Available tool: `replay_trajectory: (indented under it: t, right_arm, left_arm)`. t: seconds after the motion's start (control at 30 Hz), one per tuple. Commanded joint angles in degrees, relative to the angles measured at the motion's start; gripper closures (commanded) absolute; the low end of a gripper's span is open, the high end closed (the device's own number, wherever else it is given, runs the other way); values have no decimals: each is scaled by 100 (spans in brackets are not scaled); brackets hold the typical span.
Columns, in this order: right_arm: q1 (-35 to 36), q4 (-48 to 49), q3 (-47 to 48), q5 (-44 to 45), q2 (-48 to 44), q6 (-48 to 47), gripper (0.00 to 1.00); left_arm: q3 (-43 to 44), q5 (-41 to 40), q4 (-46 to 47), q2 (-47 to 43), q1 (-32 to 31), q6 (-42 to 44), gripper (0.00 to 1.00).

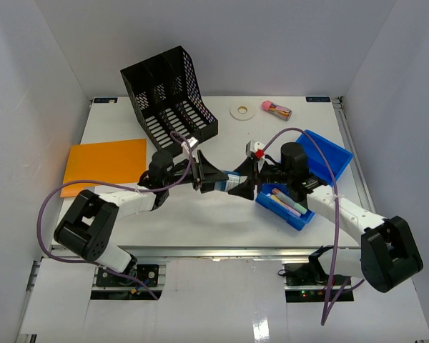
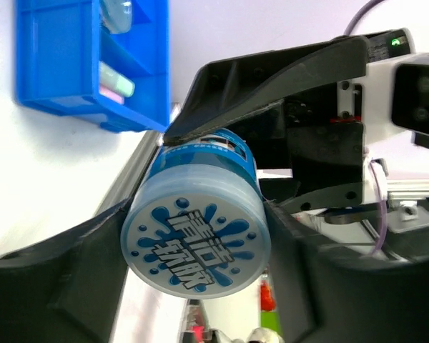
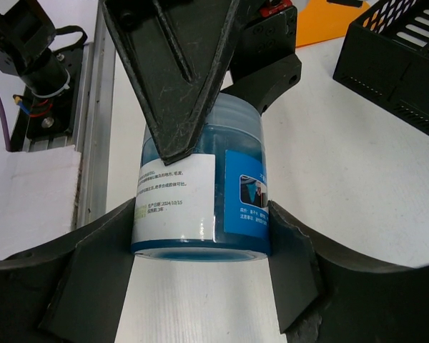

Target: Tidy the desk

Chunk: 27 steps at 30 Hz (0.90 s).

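A blue jar with a white label (image 1: 232, 183) hangs above the middle of the white desk (image 1: 200, 218), between my two grippers. My left gripper (image 1: 214, 179) is letting go of its lid end; the left wrist view shows the splash-printed lid (image 2: 196, 243) between both fingers (image 2: 79, 286). My right gripper (image 1: 247, 182) comes in from the other side. In the right wrist view its fingers (image 3: 93, 271) press against both sides of the jar's base (image 3: 200, 207). The left arm's finger (image 3: 179, 78) lies across the top of the jar.
A black mesh file rack (image 1: 170, 96) stands at the back left, with an orange folder (image 1: 106, 164) to its left. A blue bin (image 1: 309, 182) holding markers sits under the right arm. At the back lie a tape roll (image 1: 239, 111) and a small bottle with a pink cap (image 1: 275, 109).
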Motion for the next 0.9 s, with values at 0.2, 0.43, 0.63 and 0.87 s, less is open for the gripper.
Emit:
replay_trajectory:
  t: [0.2,0.43,0.63,0.87]
  right_arm:
    - [-604,-2282,401,77,-850,-1665,92]
    - [-1853,-4526,1070,1415,-1285,-2636,92]
    - [-2604,-6274,1711,3290,-1306,-3735,92]
    - [-2819,-6961,1993,4471,-1067,-4201,91]
  left_arm:
    - [1970,-1325,-4168,-1181,281,3122,2]
    - [2256,-3250,-6179,-2121,354,5232,2]
    - [1271,-4201,-6393,-2972,372,5970,2]
    - [540,-4318,-6332,-3598,380,6224,2]
